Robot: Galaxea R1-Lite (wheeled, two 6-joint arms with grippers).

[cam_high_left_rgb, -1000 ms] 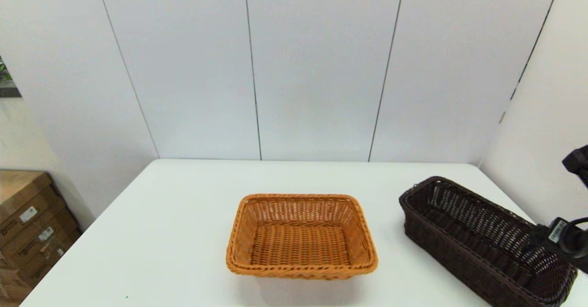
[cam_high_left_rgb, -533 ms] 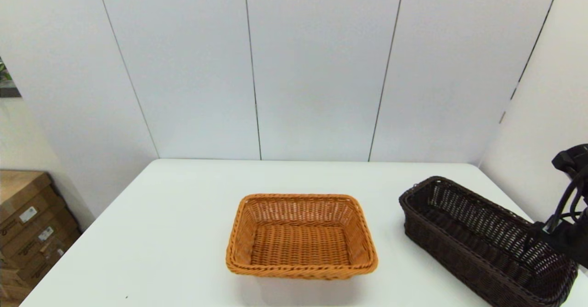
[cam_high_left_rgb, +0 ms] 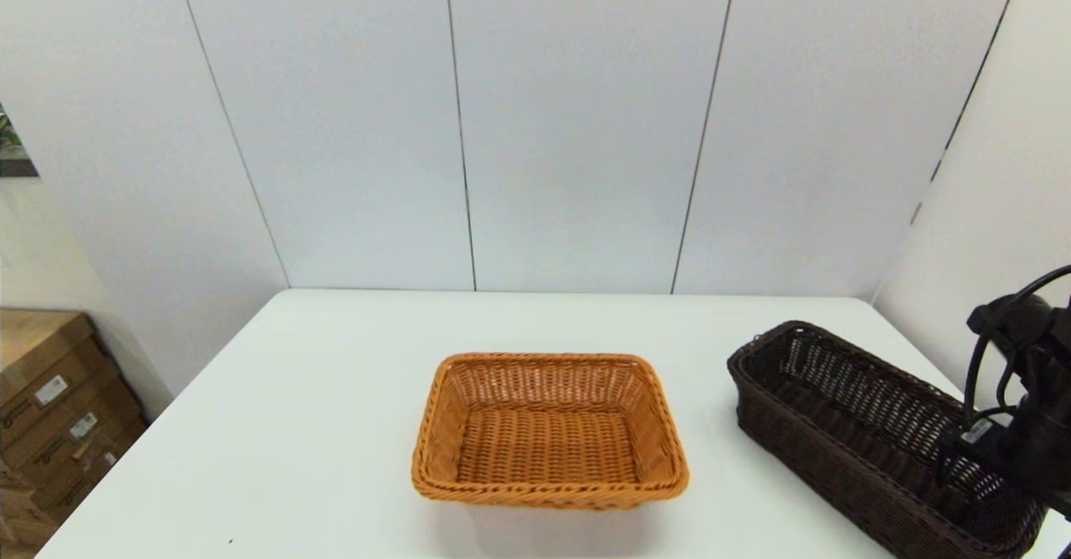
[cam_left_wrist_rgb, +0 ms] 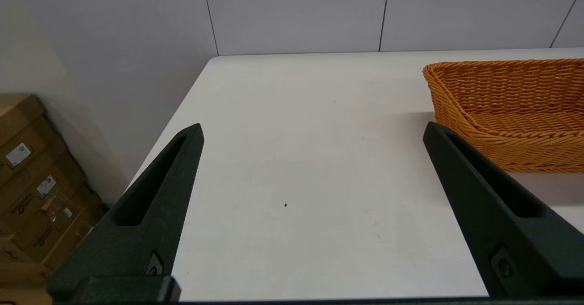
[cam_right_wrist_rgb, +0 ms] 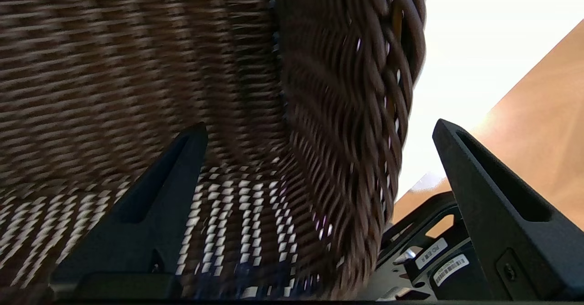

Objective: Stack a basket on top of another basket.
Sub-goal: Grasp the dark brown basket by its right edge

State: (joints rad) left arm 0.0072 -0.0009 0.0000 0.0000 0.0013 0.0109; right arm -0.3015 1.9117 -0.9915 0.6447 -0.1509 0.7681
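Observation:
The orange-tan basket (cam_high_left_rgb: 548, 429) rests upright in the middle of the white table (cam_high_left_rgb: 318, 425); the left wrist view catches one of its ends (cam_left_wrist_rgb: 511, 113). Over at the table's right side the dark brown basket (cam_high_left_rgb: 870, 433) lies at an angle. My right arm (cam_high_left_rgb: 1025, 450) hangs above that basket's near right end. In the right wrist view my right gripper (cam_right_wrist_rgb: 319, 124) is open, one finger on each side of the dark basket's braided end wall (cam_right_wrist_rgb: 346, 90), which is close up. My left gripper (cam_left_wrist_rgb: 312, 126) is open and holds nothing, held back at the table's near edge, out of the head camera's view.
Cardboard boxes (cam_high_left_rgb: 50, 408) are stacked on the floor beyond the table's left edge. White wall panels close off the back and the right. The dark basket lies near the table's right edge.
My right arm has come in from the right edge and further over the dark basket's near end. Neither basket has moved.

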